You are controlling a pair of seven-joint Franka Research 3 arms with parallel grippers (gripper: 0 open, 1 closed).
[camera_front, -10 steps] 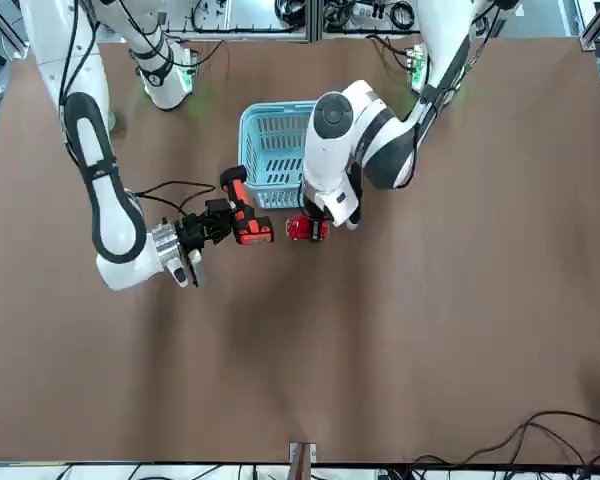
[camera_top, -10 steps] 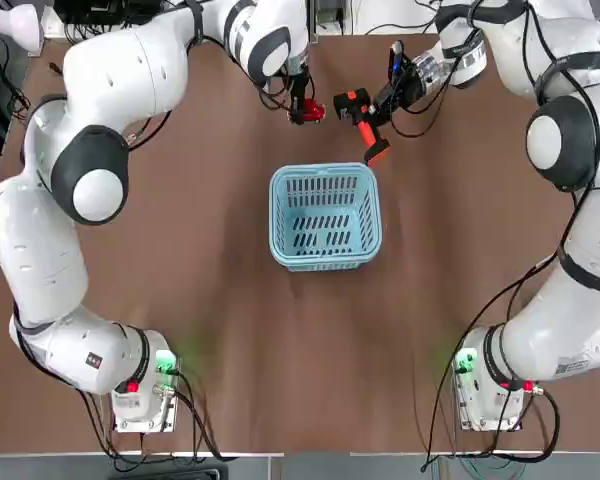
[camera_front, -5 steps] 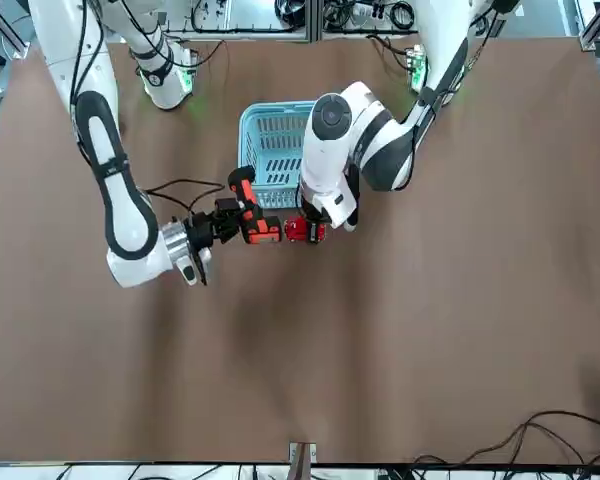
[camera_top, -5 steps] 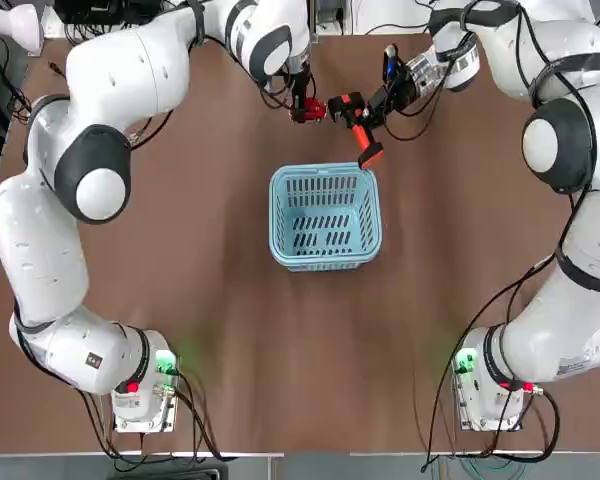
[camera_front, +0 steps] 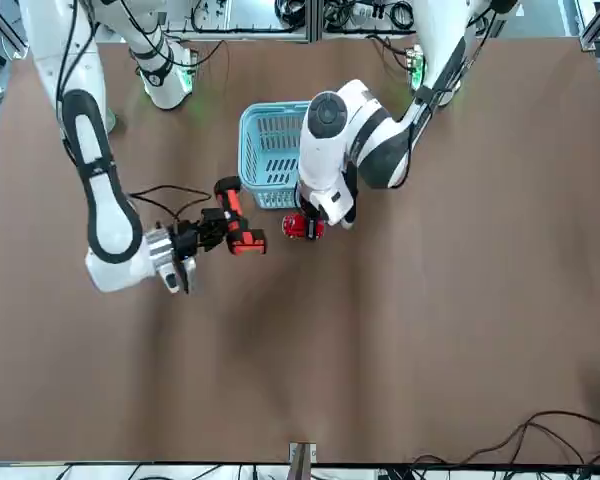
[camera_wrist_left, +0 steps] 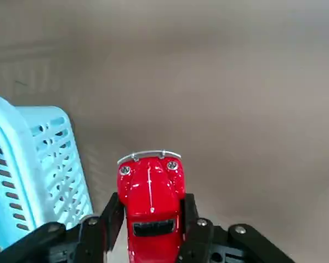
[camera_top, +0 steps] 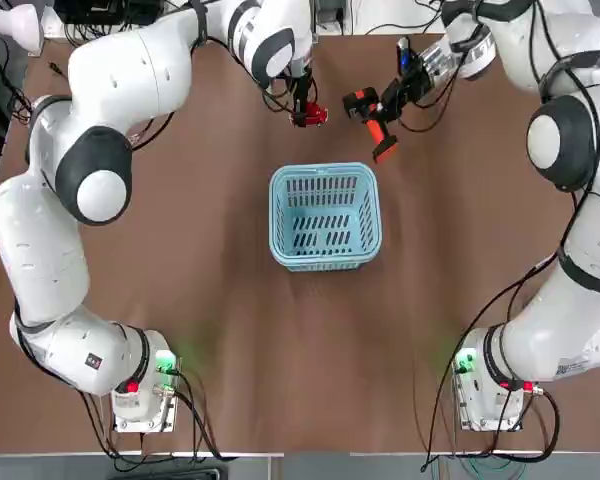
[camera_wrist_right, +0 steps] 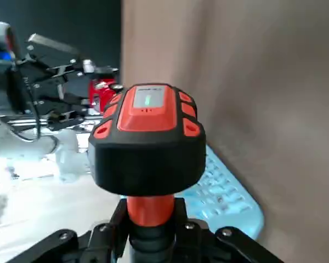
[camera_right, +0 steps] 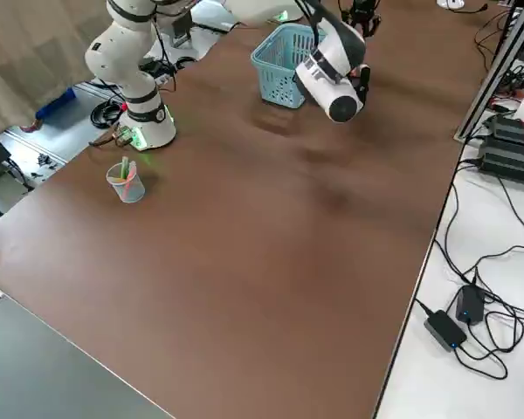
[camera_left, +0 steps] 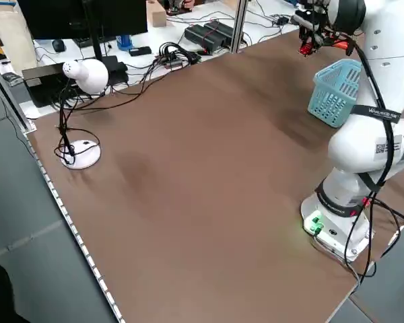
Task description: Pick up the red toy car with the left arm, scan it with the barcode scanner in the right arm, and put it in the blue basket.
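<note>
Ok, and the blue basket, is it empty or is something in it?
Empty: the basket shows bare slotted bottom from above, and the car is in the left gripper.

The top view looked straight down from above the robot's side, the brown rectangular tabletop (camera_top: 280, 380) filling most of its frame. The front view faced the robot from across the table, also from high up; both shared the light blue slotted plastic basket (camera_top: 325, 218), at upper centre of each frame. The left side view looked diagonally down, catching it at upper right; the right side view did likewise, at upper centre. Both wrist views sat close, the left's showing it at lower left, the right's at lower right.
</note>
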